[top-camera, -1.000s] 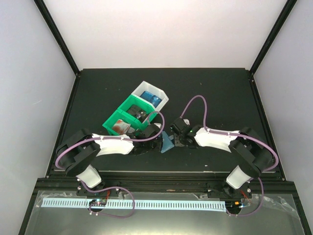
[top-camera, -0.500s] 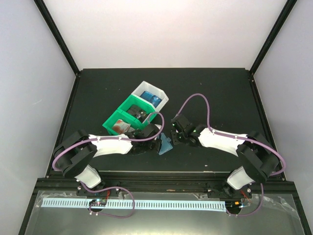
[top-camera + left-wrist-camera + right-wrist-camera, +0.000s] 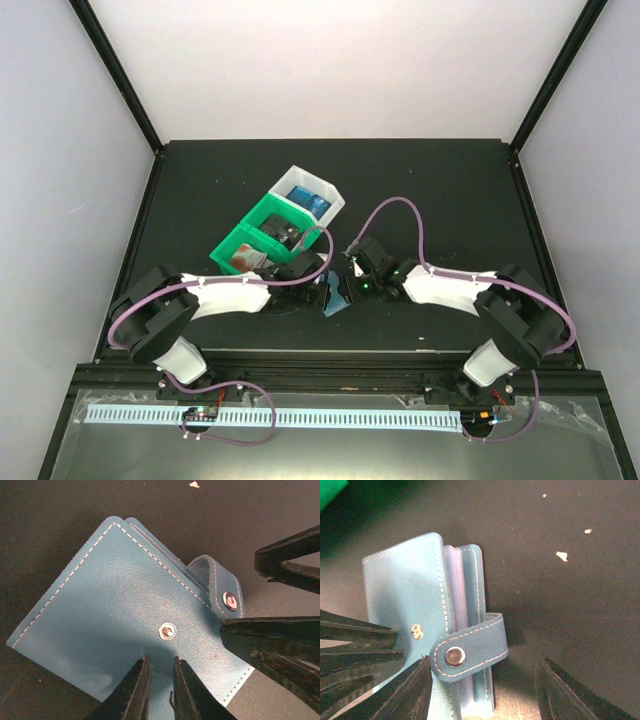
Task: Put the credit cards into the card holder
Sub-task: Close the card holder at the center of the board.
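Note:
The teal card holder (image 3: 337, 294) lies between my two grippers, its snap tab (image 3: 470, 650) unfastened and curling off one edge. It fills the left wrist view (image 3: 125, 610). My left gripper (image 3: 161, 685) is all but shut, with its tips resting on the holder's cover just below the snap stud and nothing between them. My right gripper (image 3: 487, 700) is open, with the tab between its fingers and one finger touching the cover. Credit cards sit in bins in the top view: red-and-white (image 3: 243, 261), black (image 3: 284, 234) and blue (image 3: 308, 200).
Two green bins (image 3: 262, 225) and a white bin (image 3: 335, 197) stand in a diagonal row just behind my left gripper (image 3: 322, 290). My right gripper (image 3: 354, 272) is close beside it. White crumbs (image 3: 562, 556) dot the black table.
My right gripper has moved left and opened wider around the card holder's tab. The holder has shifted slightly left. My left gripper has stayed on the holder.

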{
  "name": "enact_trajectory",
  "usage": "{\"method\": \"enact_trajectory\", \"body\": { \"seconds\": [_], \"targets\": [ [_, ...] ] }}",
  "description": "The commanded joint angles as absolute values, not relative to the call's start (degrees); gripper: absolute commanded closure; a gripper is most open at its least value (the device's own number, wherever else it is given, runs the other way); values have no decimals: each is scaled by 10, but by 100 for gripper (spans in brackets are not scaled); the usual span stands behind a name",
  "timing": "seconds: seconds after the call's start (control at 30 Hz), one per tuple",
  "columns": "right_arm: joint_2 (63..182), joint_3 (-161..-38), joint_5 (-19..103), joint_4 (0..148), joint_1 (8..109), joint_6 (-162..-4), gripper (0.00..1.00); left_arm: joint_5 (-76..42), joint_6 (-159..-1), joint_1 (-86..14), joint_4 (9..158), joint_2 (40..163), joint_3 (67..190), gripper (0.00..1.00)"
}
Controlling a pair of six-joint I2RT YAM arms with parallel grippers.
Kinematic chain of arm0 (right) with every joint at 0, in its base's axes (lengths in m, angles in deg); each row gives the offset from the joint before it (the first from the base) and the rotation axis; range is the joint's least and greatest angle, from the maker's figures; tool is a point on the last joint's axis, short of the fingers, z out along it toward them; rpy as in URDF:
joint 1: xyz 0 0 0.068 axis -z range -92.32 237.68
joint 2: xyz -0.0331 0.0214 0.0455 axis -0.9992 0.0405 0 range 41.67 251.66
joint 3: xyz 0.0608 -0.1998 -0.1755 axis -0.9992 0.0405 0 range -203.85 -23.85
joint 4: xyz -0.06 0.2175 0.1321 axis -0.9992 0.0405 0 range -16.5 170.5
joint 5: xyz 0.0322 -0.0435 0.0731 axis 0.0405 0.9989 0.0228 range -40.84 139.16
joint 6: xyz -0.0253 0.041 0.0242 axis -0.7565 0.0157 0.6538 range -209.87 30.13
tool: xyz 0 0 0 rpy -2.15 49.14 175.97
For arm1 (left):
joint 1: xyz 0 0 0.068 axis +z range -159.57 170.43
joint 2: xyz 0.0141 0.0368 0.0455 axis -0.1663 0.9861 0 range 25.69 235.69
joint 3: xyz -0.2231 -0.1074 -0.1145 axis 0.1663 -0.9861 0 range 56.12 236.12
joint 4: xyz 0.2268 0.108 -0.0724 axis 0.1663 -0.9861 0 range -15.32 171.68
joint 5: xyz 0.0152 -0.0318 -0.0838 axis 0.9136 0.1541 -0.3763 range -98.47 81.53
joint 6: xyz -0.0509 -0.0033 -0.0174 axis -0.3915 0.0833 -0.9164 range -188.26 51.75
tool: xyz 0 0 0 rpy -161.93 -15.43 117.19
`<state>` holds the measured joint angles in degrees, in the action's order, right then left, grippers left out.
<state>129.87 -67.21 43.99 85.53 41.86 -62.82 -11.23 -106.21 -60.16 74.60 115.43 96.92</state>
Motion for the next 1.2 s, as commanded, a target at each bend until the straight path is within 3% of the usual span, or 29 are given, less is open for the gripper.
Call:
{"method": "enact_trajectory", "body": {
  "seconds": [0.0, 0.47, 0.67, 0.77, 1.0, 1.07, 1.17],
  "targets": [
    [1325, -678, 451, 833, 420, -636, 42, -132, -1078, -596, 703, 1172, 956, 84],
    [1293, -685, 584, 819, 420, -577, 57, -112, -1112, -587, 688, 1114, 952, 77],
    [1278, -693, 594, 839, 420, -575, 58, -53, -1159, -584, 669, 1064, 929, 64],
    [1289, -710, 590, 862, 420, -580, 65, -41, -1179, -581, 676, 1052, 916, 58],
    [1304, -732, 573, 907, 420, -592, 80, -57, -1199, -577, 712, 1063, 910, 57],
    [1304, -737, 558, 915, 420, -599, 80, -58, -1201, -577, 716, 1067, 912, 56],
    [1300, -741, 514, 918, 420, -618, 64, -66, -1200, -577, 722, 1076, 914, 53]
  ]
}}
